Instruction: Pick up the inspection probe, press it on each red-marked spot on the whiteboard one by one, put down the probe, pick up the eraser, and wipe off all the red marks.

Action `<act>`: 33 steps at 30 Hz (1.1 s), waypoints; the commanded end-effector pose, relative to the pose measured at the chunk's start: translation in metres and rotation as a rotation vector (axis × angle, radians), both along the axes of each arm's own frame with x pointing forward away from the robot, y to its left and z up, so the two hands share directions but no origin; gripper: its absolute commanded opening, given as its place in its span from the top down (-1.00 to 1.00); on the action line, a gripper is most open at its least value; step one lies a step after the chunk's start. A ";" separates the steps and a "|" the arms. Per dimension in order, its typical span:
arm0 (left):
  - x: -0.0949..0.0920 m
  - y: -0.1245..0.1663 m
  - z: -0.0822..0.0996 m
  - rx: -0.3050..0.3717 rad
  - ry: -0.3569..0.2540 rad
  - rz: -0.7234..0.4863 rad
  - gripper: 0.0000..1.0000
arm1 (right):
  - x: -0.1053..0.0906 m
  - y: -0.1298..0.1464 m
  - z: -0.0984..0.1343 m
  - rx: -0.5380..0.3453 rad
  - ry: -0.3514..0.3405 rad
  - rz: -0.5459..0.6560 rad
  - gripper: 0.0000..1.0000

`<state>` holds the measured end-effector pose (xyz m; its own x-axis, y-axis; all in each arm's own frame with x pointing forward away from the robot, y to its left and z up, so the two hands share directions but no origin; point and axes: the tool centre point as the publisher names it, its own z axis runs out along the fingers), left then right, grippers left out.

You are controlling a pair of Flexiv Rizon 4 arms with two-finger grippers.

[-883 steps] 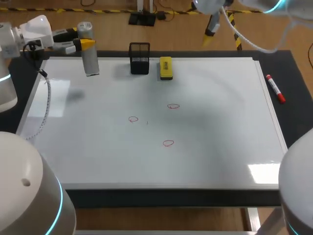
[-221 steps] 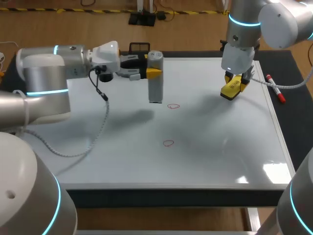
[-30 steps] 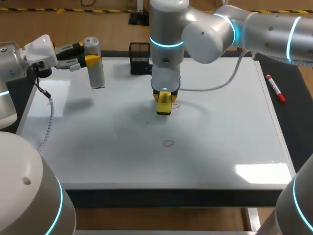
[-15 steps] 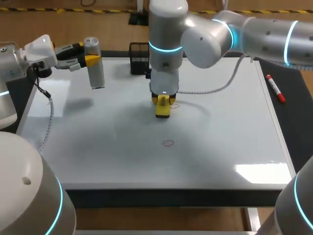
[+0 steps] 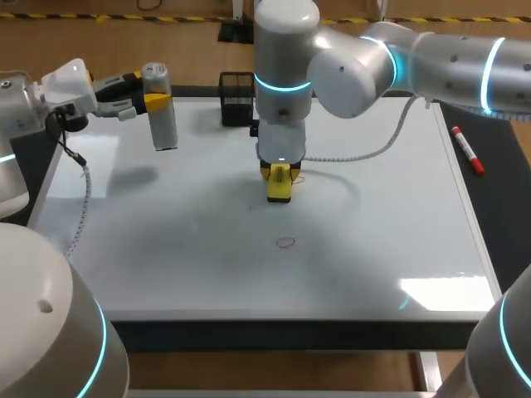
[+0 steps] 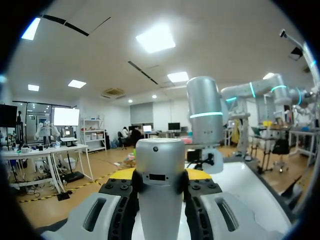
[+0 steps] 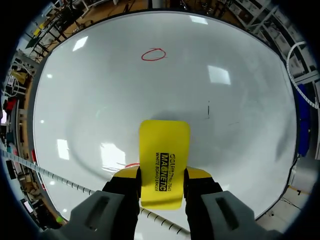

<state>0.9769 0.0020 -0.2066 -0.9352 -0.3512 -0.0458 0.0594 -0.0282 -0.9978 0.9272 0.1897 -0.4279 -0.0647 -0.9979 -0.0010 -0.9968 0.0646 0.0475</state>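
The grey cylindrical probe (image 5: pixel 158 108) hangs upright over the whiteboard's (image 5: pixel 390 224) far left corner, with my left gripper (image 5: pixel 139 93) shut on it. In the left wrist view the probe (image 6: pixel 160 185) fills the gap between the fingers of that gripper (image 6: pixel 160 176). My right gripper (image 5: pixel 280 170) reaches past the middle and is shut on the yellow eraser (image 5: pixel 280 184), which rests on the board. One red mark (image 5: pixel 299 177) peeks out beside the eraser. Another red circle (image 5: pixel 286 243) lies nearer the front. In the right wrist view the eraser (image 7: pixel 164 160) sits between the fingers of the right gripper (image 7: pixel 162 179), with that circle (image 7: pixel 153 54) ahead of it.
A black mesh holder (image 5: pixel 236 93) stands at the board's far edge, just behind my right arm. A red marker (image 5: pixel 467 150) lies beside the board's right edge. A small dark tick (image 7: pixel 208 109) shows on the board beside the eraser.
The right gripper picked the eraser up from the board's far edge and brought it beside the upper red mark. The left arm and the probe have moved slightly.
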 end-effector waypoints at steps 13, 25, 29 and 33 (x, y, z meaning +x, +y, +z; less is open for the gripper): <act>0.000 0.000 0.001 -0.001 -0.001 0.000 1.00 | 0.001 -0.036 -0.001 -0.028 -0.002 -0.056 1.00; 0.000 0.000 0.001 -0.001 -0.001 0.000 1.00 | 0.004 -0.065 0.003 -0.052 -0.009 -0.107 1.00; 0.000 0.000 0.001 -0.001 -0.001 0.000 1.00 | 0.005 -0.068 0.008 -0.049 -0.017 -0.118 1.00; 0.000 0.000 0.001 -0.001 -0.001 0.000 1.00 | 0.006 -0.070 0.017 -0.033 -0.018 -0.123 1.00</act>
